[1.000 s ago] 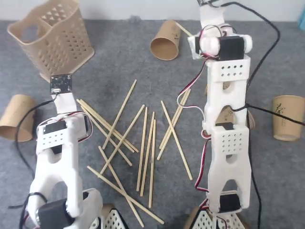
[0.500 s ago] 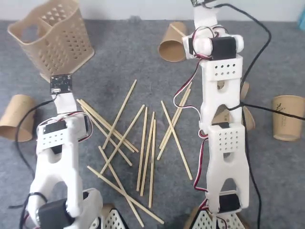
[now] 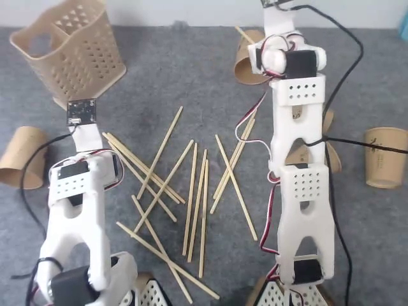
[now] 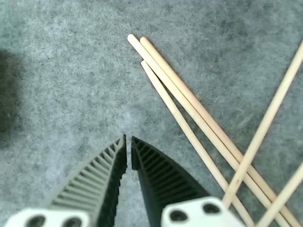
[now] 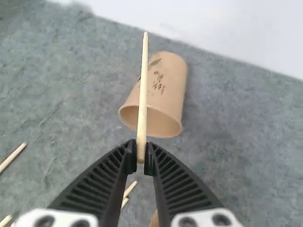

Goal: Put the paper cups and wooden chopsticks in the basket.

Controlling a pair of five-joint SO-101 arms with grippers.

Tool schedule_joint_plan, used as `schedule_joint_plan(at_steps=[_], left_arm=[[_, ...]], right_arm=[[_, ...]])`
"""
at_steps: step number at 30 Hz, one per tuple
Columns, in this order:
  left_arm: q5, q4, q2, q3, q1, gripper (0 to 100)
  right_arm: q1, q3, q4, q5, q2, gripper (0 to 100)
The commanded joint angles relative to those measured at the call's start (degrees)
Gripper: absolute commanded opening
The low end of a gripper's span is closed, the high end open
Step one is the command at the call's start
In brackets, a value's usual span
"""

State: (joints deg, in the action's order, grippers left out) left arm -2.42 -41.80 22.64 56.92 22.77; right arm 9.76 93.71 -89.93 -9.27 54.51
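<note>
Standing upright at the far left corner of the grey mat [image 3: 159,83], as the high view shows it, is the basket [image 3: 67,48]. Loose chopsticks [image 3: 191,191] lie criss-crossed on the mat between the left arm [image 3: 80,210] and the right arm [image 3: 299,159]. One cup [image 3: 22,156] lies on its side at the left edge and another [image 3: 384,156] is near the right edge. A third [image 3: 245,64] lies at the far end of the right arm, with a stick [image 3: 244,35] slanting across it.

From the left wrist, the left gripper [image 4: 129,139] hangs over bare mat, its jaws pressed together with nothing between them. Three chopsticks [image 4: 189,109] lie side by side just beside its tips, and others cross them.

From the right wrist, the right gripper [image 5: 140,151] pinches the stick near one end. The stick points away over the third cup, which lies on its side with its mouth towards the gripper. Whether stick and cup touch cannot be told
</note>
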Motion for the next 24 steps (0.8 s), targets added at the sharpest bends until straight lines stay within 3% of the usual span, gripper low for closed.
schedule_joint_plan(at_steps=[1, 7, 24], left_arm=[[-1.0, 1.5, 0.3, -2.1, 0.4, 1], [-1.0, 1.5, 0.3, -2.1, 0.4, 1], [-1.0, 1.5, 0.3, -2.1, 0.4, 1]], right_arm=[[-3.5, 2.7, 2.7, 0.5, -1.7, 0.7], [-7.4, 2.6, 0.6, 0.2, -2.2, 0.7], [-6.9, 2.4, 5.1, -3.1, 5.2, 0.7]])
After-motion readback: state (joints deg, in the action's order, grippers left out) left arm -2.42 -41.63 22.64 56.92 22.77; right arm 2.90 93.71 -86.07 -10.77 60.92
